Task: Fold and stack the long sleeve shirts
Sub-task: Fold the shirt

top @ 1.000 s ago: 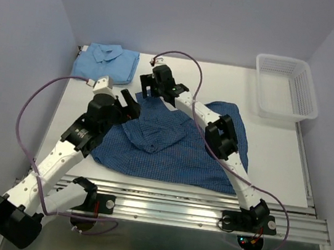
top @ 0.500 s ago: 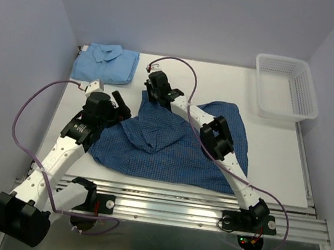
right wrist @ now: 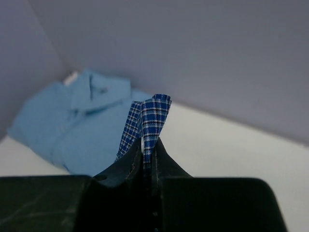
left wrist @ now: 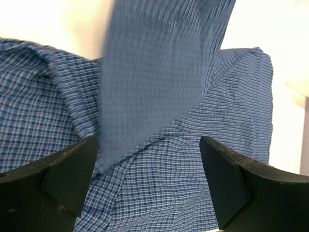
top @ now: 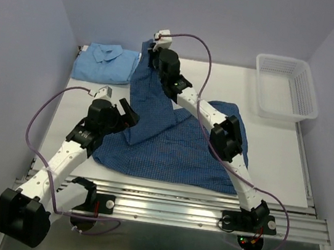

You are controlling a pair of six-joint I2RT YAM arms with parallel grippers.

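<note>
The dark blue checked shirt lies spread over the middle of the table. My right gripper is shut on one strip of it, and this cloth sticks out above the closed fingertips. The strip hangs stretched from the gripper down to the rest of the shirt. My left gripper hovers open over the shirt's left part, and checked cloth fills the gap between its fingers untouched. The light sky blue shirt lies folded at the back left corner, also showing behind the right gripper.
A white mesh basket stands at the back right corner. Side and back walls close in the table. The aluminium rail with both arm bases runs along the near edge.
The right gripper closed on the checked shirt's cloth near the far edge and lifted it up and back. The left gripper moved lower over the shirt, still open.
</note>
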